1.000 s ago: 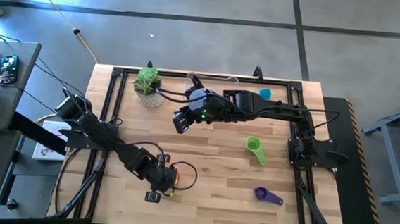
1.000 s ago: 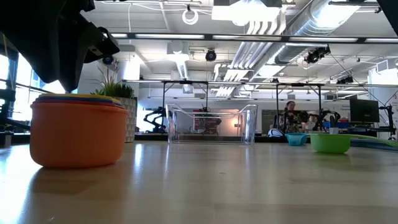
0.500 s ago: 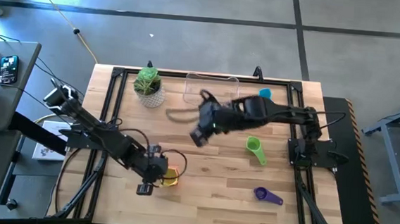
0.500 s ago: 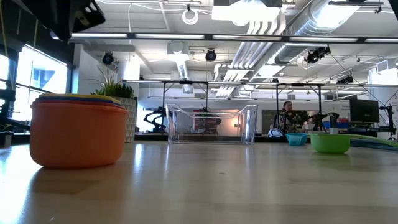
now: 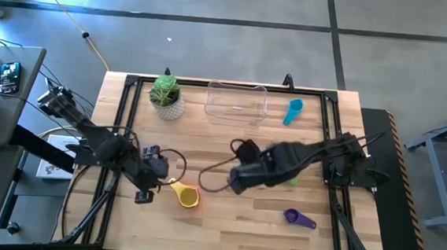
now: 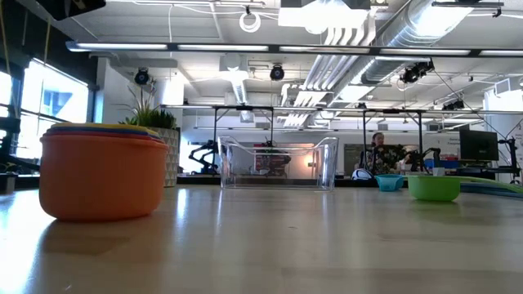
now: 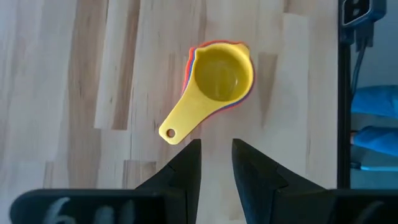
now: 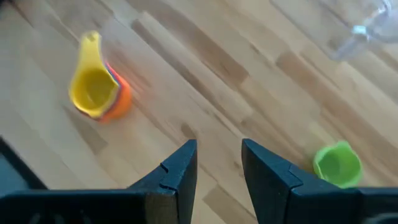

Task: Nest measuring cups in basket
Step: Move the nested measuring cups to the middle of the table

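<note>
1. Stack of measuring cups [image 5: 186,196], yellow on top of orange with red and blue rims showing, sits on the worktop [image 5: 224,227] toward the near-left, yellow handle pointing to about 10 o'clock in the high view.
2. Left end effector [image 5: 144,196] hangs empty just beside the stack, at its 9 o'clock, clear of the handle tip; its fingers [image 7: 186,168] stand a narrow gap apart and hold nothing.
3. Right end effector [image 5: 235,181] hovers at about 2 o'clock from the stack, near the worktop's middle, fingers [image 8: 180,165] apart and empty.
4. Green cup [image 8: 337,164] lies at 3 o'clock of the right end effector, largely hidden under that arm in the high view.
5. Purple cup [image 5: 299,218] lies toward the near-right corner, at about 4 o'clock from the right end effector, well apart.
6. Light blue cup [image 5: 292,110] rests at the far edge, just beside the basket [image 5: 236,102] at its 3 o'clock.
7. Potted plant [image 5: 165,95] stands at 9 o'clock of the basket.
</note>
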